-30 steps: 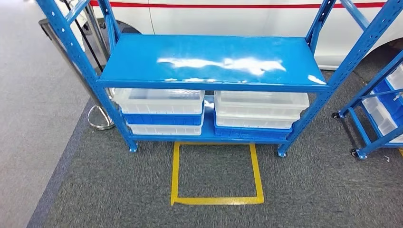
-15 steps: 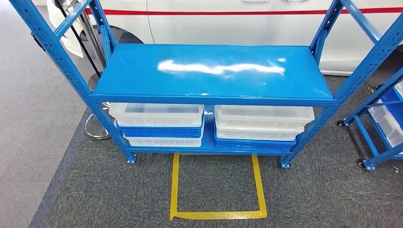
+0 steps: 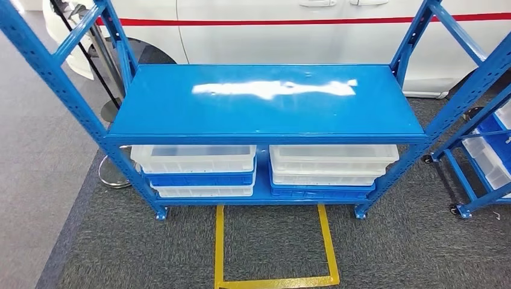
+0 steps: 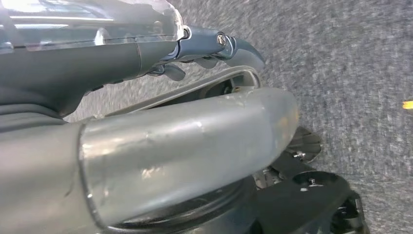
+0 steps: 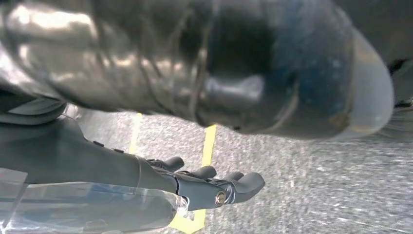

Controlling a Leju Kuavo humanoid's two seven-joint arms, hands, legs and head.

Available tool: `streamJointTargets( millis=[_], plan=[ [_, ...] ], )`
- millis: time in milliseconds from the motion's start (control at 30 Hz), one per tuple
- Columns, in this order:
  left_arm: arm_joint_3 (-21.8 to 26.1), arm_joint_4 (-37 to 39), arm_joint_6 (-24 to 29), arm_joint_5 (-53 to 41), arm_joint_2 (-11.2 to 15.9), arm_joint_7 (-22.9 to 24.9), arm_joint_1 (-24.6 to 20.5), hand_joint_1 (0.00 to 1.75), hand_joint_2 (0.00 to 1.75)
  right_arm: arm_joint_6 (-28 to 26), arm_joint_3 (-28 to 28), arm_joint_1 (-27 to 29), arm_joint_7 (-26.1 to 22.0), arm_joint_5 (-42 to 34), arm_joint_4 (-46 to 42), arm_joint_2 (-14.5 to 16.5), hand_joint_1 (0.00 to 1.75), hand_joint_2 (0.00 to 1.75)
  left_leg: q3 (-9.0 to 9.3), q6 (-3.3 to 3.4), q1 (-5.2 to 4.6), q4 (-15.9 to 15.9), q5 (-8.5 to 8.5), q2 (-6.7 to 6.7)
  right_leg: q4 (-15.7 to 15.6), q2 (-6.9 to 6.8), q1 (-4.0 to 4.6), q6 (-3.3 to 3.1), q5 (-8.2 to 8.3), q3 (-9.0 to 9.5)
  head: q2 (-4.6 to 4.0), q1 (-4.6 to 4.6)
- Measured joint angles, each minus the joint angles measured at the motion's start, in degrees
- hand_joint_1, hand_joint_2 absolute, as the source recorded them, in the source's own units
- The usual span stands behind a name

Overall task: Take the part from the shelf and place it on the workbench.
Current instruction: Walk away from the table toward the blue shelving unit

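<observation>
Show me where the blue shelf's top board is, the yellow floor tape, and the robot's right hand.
blue shelf (image 3: pixel 265 114): head view, bare middle of its top board.
yellow floor tape (image 3: pixel 219 247): head view, left strip of the marked rectangle.
right hand (image 5: pixel 214 187): right wrist view, on its dark fingers above the carpet.

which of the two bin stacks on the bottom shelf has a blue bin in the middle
The left stack: its blue bin sits between two clear ones. In the right stack, blue is at the bottom.

shelf (image 3: pixel 268 99) uprights cropped; bins (image 3: pixel 194 159) half-hidden
</observation>
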Motion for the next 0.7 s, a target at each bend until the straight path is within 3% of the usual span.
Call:
streamJointTargets(
  millis=[67, 100, 167, 200, 267, 300, 333, 400, 467, 600, 633, 700],
  plan=[
    [0.02, 0.0, 0.06, 0.01, 0.01, 0.1, -0.22, 0.0, 0.0, -0.27, -0.01, -0.12, 0.14, 0.14, 0.0, 0.02, 0.0, 0.0, 0.44, -0.53, -0.12, -0.18, -0.41, 1.05, -0.51, 1.08, -0.1, -0.53, -0.06, 0.06, 0.01, -0.05],
    [0.03, 0.0, 0.1, 0.01, 0.01, 0.12, -0.29, 0.0, 0.0, -0.48, -0.01, -0.07, 0.25, 0.37, 0.0, 0.03, 0.0, 0.0, 0.55, -0.83, -0.06, 0.15, -0.87, 0.81, -0.79, 1.57, -0.26, -0.81, 0.02, 0.25, 0.01, -0.04],
    [0.1, 0.0, 0.19, 0.01, 0.03, 0.21, -0.29, 0.0, 0.0, -0.92, -0.01, 0.0, 0.55, 1.04, 0.0, 0.04, 0.0, 0.0, -0.8, -1.54, 0.22, 3.72, -3.28, -0.83, -1.38, 2.27, -0.65, -1.37, 0.21, 0.7, 0.01, -0.05],
    [0.15, 0.0, 0.22, 0.01, 0.04, 0.26, -0.25, 0.0, 0.0, -1.08, -0.01, 0.02, 0.66, 1.39, 0.0, 0.03, 0.0, 0.0, -2.48, -1.85, 0.42, 7.12, -5.0, -1.81, -1.46, 2.54, -0.67, -1.52, 0.2, 0.78, 0.01, -0.04],
    [0.25, 0.0, 0.29, 0.01, 0.04, 0.38, -0.18, 0.0, 0.0, -1.25, -0.01, 0.01, 0.84, 1.89, 0.0, 0.03, 0.0, 0.87, -6.39, -2.29, 0.77, 13.98, -7.37, -2.5, -1.46, 3.12, -0.7, -1.67, 0.1, 0.86, 0.01, -0.04],
    [0.27, 0.0, 0.33, 0.01, 0.04, 0.41, -0.15, 0.0, 0.0, -1.31, -0.01, 0.01, 0.88, 2.03, 0.0, 0.04, 0.0, 1.31, -7.5, -2.42, 0.9, 15.39, -7.09, -2.58, -1.45, 3.4, -0.72, -1.67, 0.01, 0.97, 0.01, -0.05],
    [0.29, 0.0, 0.37, 0.01, 0.04, 0.44, -0.11, 0.0, 0.0, -1.33, -0.01, 0.01, 0.91, 2.12, 0.0, 0.05, 0.0, 1.75, -7.56, -2.46, 1.0, 14.53, -5.62, -2.59, -1.44, 3.65, -0.74, -1.6, -0.09, 1.14, 0.0, -0.05],
    [0.3, 0.0, 0.4, 0.01, 0.04, 0.44, -0.06, 0.0, 0.0, -1.33, -0.01, 0.01, 0.92, 2.19, 0.0, 0.1, 0.0, 1.75, -5.02, -2.28, 1.11, 7.6, -0.92, -2.59, -1.43, 4.01, -0.81, -1.26, -0.35, 1.61, 0.0, -0.05],
    [0.3, 0.0, 0.42, 0.01, 0.04, 0.42, -0.13, 0.0, 0.0, -1.32, -0.01, -0.03, 0.92, 2.21, 0.0, 0.15, 0.0, 1.75, -2.6, -1.73, 0.89, 1.43, 1.73, -2.63, -1.34, 4.16, -0.7, -0.66, -0.63, 1.89, 0.01, -0.05],
    [0.31, 0.0, 0.52, 0.0, 0.04, 0.37, -0.17, 0.0, 0.0, -1.32, 0.02, -0.07, 0.91, 2.25, 0.0, 0.16, 0.0, 1.75, -1.93, -0.26, 0.67, -0.53, 2.22, -2.64, -1.36, 4.19, -0.74, 0.76, -0.88, 2.03, 0.01, -0.03],
    [0.31, 0.0, 0.56, 0.01, 0.04, 0.34, -0.16, 0.0, 0.0, -1.33, 0.01, -0.06, 0.9, 2.26, 0.0, 0.15, 0.0, 1.75, -1.78, 0.18, 0.78, -0.85, 2.47, -2.6, -0.46, 4.18, -0.78, 1.02, -1.62, 1.7, 0.01, -0.03],
    [0.32, 0.0, 0.62, -0.01, 0.04, 0.29, -0.19, 0.0, 0.0, -1.34, -0.01, -0.05, 0.84, 2.27, 0.0, 0.11, 0.0, 1.75, -1.66, 0.82, 0.88, -1.26, 2.84, -2.49, 4.63, 4.17, -0.89, 1.38, -4.87, -0.53, 0.0, -0.01]
  ],
)
